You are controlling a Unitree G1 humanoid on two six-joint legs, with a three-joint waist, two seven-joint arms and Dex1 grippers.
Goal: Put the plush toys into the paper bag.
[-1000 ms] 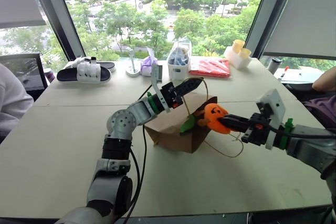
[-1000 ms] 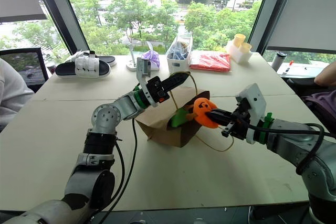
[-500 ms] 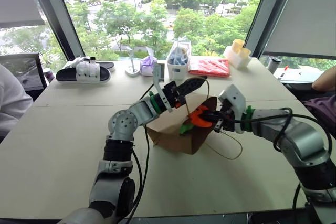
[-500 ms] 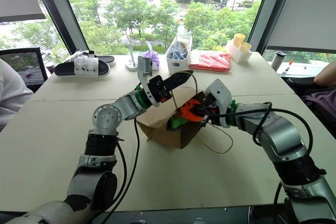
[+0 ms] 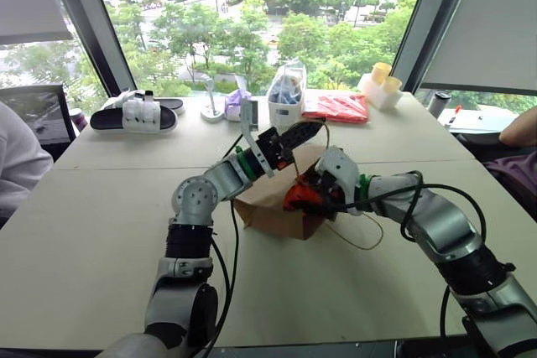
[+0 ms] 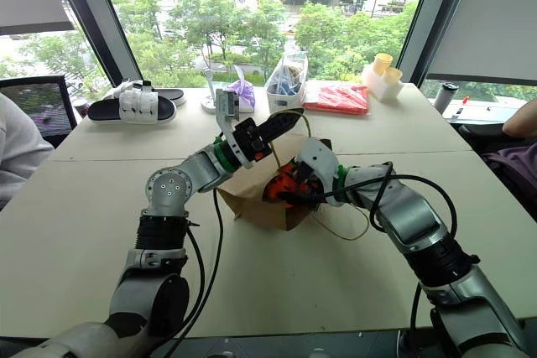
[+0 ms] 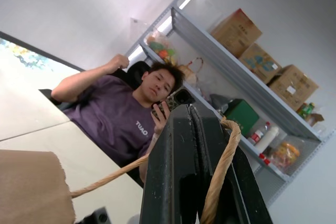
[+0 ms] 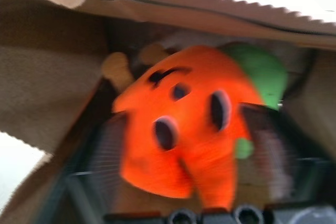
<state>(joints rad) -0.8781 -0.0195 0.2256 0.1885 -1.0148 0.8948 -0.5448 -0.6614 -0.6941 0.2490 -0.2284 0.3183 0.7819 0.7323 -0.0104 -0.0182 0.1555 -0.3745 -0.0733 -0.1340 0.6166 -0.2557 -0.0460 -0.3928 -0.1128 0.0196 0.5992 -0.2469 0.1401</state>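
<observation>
Right gripper (image 5: 312, 193) has pushed from outside the bag into the mouth of the brown kraft paper bag (image 5: 267, 207), which lies on its side near the middle of the tabletop (image 5: 101, 232). A second ago the fingers were clenched on the round bright orange plush toy (image 8: 181, 135); now, in the right wrist view, they stand spread either side of it, released, toy sitting inside the mouth. Light green plush toy (image 8: 258, 69) is just behind the orange one, deeper in the bag, touching it. Left gripper (image 5: 295, 137) stays put above the bag, fingers clenched on the beige twine loop handle (image 7: 220, 171), holding the mouth up. Judgement: both toys look in; right arm just needs to back out without dragging the orange one. Far edge by the window: black-and-white slipper (image 5: 134, 115), clear plastic bag of items (image 5: 287, 94), red packet (image 5: 336, 107).
</observation>
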